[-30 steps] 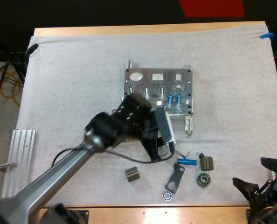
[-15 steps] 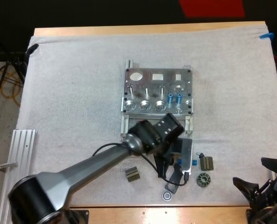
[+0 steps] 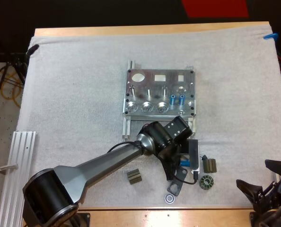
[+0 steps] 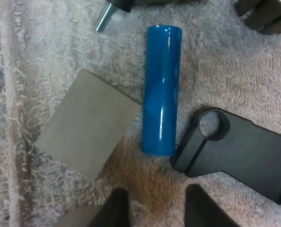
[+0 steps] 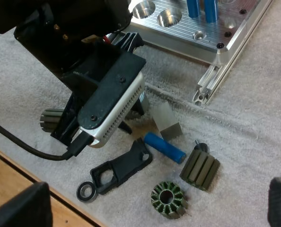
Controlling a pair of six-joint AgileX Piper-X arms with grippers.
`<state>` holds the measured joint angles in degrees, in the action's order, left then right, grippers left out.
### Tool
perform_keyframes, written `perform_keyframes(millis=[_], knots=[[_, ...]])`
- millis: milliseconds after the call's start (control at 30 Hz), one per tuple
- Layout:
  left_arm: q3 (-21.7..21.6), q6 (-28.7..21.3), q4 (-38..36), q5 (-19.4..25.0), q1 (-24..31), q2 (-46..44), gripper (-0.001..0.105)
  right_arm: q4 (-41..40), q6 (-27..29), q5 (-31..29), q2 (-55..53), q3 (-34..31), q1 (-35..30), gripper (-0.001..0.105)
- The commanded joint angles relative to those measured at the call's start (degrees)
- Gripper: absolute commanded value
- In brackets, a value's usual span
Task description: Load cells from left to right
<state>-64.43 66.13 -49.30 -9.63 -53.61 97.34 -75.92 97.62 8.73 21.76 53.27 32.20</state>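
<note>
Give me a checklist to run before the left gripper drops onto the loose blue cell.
1. Left gripper open: ok, fingers apart and touching nothing.
2. Loose blue cell lying flat on the mat, just ahead of the finger gap: ok.
3. Room beside the cell: not ok. A black bracket sits against one side of its near end, and a grey plate has a corner at the other side.
4. Free holes in the fixture: ok, three round holes are empty beside two standing blue cells.
5. Right gripper out of the way: ok, open, well off from the loose parts.
</note>
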Motion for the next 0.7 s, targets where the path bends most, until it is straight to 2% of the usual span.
perform_keyframes(millis=[0, 233, 433, 667], knots=[[-0.58, 0.87, -0.28, -0.09, -0.22, -0.29, 0.021, 0.22, -0.21, 0.05, -0.29, 0.1, 0.07, 0.089], [-0.58, 2.22, 0.63, -1.64, -0.22, -0.12, 0.021, 0.22, -0.45, 0.05, -0.29, 0.1, 0.07, 0.089], [-0.58, 2.5, 0.7, -1.65, -2.6, 1.76, 0.021, 0.22, -1.75, 0.05, -0.29, 0.1, 0.07, 0.089], [-2.6, 2.5, 1.53, 0.93, -4.66, 4.69, 0.021, 0.22, -2.78, 0.16, -0.29, 0.1, 0.07, 0.089]])
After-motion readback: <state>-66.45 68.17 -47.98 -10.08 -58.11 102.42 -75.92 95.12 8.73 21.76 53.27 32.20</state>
